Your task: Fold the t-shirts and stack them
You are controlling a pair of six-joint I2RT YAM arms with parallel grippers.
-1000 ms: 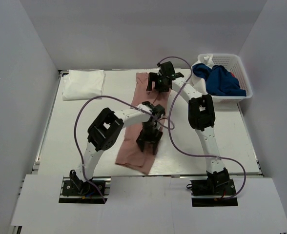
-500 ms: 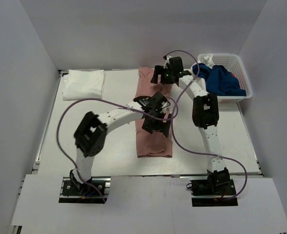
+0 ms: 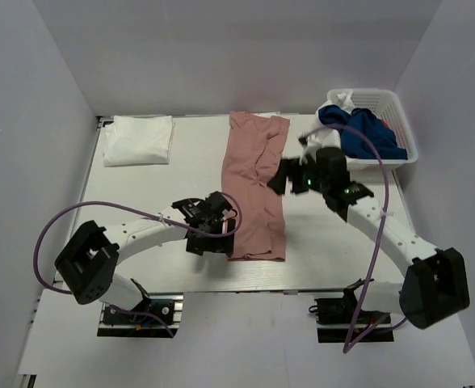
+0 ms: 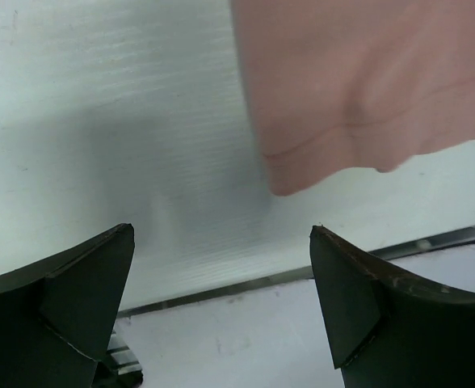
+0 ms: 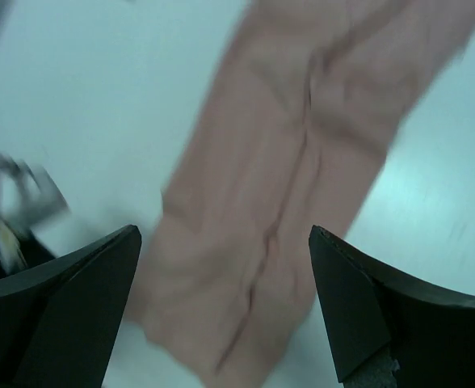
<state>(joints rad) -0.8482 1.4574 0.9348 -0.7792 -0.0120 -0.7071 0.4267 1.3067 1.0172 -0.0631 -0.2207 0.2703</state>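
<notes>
Since the left gripper [image 3: 212,244] and right gripper [image 3: 286,179] both hang spread and empty beside the pink shirt [image 3: 255,186], a long strip on the table [image 3: 140,194], a one-corner pinch could drag it crooked and spoil the fold.

Pink t-shirt [image 4: 359,81] filling upper right, lying flat on white ribbed table [image 4: 100,121], somewhat blurred. Near corner of cloth rounded, hem seam faintly visible along lower edge, soft crease just above it. Left gripper [image 4: 221,228] spread wide: dark fingers [image 4: 68,299] at bottom left and bottom right, only bare tabletop between. Shirt corner above the gap, apart from both fingertips. Metal rail [image 4: 245,283] along table edge below, pale surface beyond it.
</notes>
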